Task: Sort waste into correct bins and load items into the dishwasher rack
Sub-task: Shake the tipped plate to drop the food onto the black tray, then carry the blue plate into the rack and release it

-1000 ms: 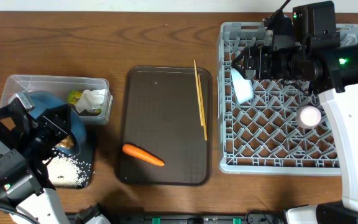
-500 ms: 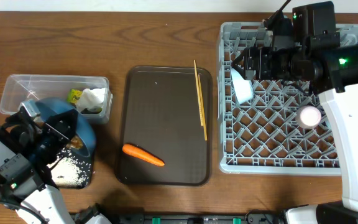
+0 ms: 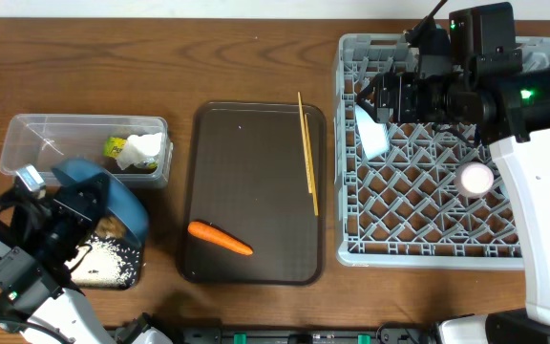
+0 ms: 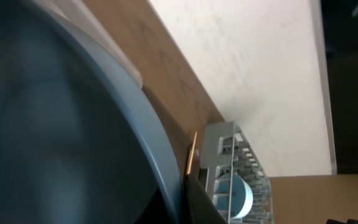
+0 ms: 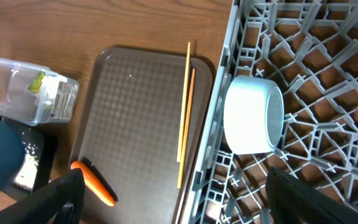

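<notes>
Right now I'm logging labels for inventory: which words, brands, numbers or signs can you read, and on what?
No text can be read anywhere.
Snack wrapper in the clear tub: print too small to read.
Blue plate, light-blue cup, rack: no markings show.

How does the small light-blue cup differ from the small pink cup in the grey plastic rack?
The small light-blue cup lies on its side; the small pink cup stands on end, round from above. The light-blue cup is at the left edge of the grey plastic rack; the pink cup is nearer the right. Both are small and inside the rack.
</notes>
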You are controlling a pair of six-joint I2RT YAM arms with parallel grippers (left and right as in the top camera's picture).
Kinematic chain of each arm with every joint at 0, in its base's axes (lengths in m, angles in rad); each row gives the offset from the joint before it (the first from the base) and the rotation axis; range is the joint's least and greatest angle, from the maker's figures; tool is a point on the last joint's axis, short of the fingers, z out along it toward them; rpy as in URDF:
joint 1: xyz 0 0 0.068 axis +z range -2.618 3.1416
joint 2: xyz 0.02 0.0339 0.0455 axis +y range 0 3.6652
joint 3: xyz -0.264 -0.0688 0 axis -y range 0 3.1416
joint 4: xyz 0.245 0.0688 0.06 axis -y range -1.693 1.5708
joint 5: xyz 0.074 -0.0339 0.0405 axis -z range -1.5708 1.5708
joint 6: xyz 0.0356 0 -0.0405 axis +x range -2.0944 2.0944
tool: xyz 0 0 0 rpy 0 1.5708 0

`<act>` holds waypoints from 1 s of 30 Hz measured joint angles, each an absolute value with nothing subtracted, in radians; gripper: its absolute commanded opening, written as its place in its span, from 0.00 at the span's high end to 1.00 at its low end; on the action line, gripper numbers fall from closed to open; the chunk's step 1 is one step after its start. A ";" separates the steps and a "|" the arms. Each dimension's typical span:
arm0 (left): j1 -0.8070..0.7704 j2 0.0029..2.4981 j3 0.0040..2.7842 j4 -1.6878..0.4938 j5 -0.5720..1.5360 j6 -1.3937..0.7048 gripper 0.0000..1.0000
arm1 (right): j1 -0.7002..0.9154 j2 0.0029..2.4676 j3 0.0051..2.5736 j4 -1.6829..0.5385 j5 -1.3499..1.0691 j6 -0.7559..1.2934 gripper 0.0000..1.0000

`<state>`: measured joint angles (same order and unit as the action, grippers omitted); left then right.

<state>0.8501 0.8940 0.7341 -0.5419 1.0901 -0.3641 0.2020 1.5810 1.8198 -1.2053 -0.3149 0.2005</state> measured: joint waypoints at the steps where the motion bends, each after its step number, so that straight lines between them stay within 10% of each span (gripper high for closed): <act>1: 0.850 0.893 0.734 -0.553 1.077 -0.361 0.94 | 0.202 1.581 1.820 -1.206 -0.315 0.200 0.14; 10: 0.862 0.861 0.734 -0.506 1.054 -0.363 0.94 | 0.202 1.581 1.820 -1.208 -0.315 0.200 0.14; 18: 0.828 0.864 0.728 -0.037 1.278 -0.465 0.94 | 0.195 1.581 1.819 -1.178 -0.315 0.202 0.18; 30: 0.285 0.957 0.737 0.837 1.276 -0.905 0.94 | -0.033 1.495 1.818 -1.055 -0.317 0.279 0.01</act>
<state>0.2852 0.9569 0.7368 0.8371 1.2758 -0.9047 -0.0330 1.4948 1.8179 -1.0546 -0.3172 0.2787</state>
